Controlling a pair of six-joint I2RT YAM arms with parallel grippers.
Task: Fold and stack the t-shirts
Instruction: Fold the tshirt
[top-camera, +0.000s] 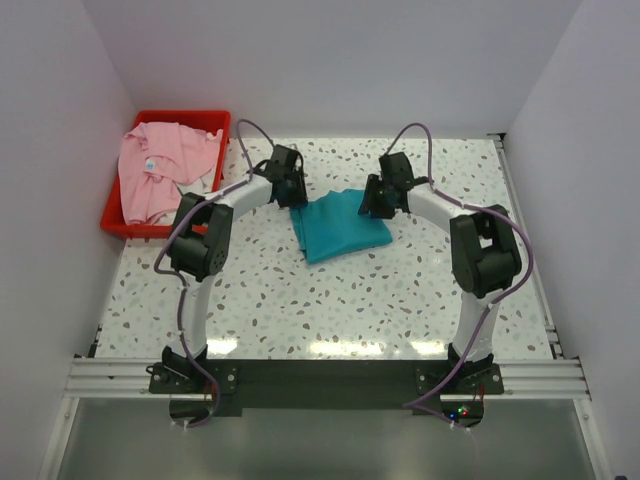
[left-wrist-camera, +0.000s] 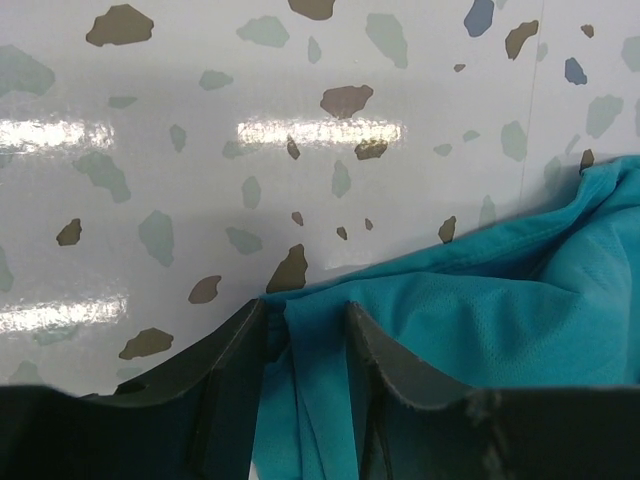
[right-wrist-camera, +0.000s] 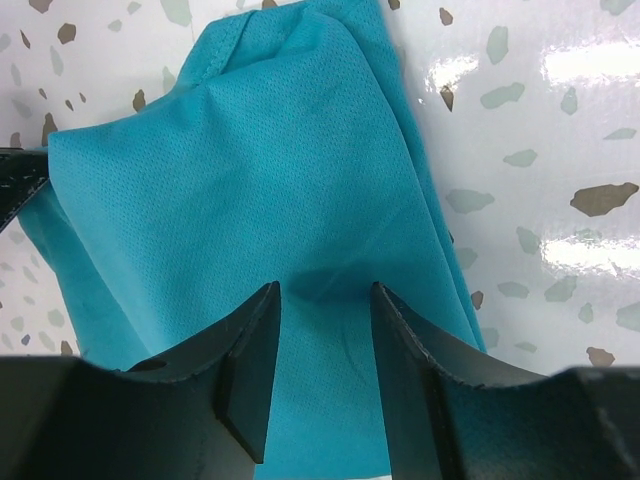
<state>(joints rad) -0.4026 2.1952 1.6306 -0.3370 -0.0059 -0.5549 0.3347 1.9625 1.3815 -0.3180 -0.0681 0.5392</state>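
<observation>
At the far left of the table (top-camera: 300, 300), a red bin (top-camera: 112, 218) held the pink shirt (top-camera: 160, 172). The shirt lay crumpled, with part of it draped over the bin's rim.

The left gripper (top-camera: 293, 190) was down at the far left corner of the teal shirt (top-camera: 342, 228). In the left wrist view the left gripper (left-wrist-camera: 305, 315) had its jaws parted. A ridge of the teal shirt (left-wrist-camera: 480, 320) ran up between them, loose rather than pinched.

The teal shirt lay folded into a rough rectangle near the middle of the table, well apart from the bin.

The right gripper (top-camera: 378, 198) was at the shirt's far right corner. In the right wrist view the right gripper (right-wrist-camera: 325, 290) was likewise released. Its jaws stood apart just over the teal shirt (right-wrist-camera: 250, 200), which lay flat under them with a faint shadow at the tips.
</observation>
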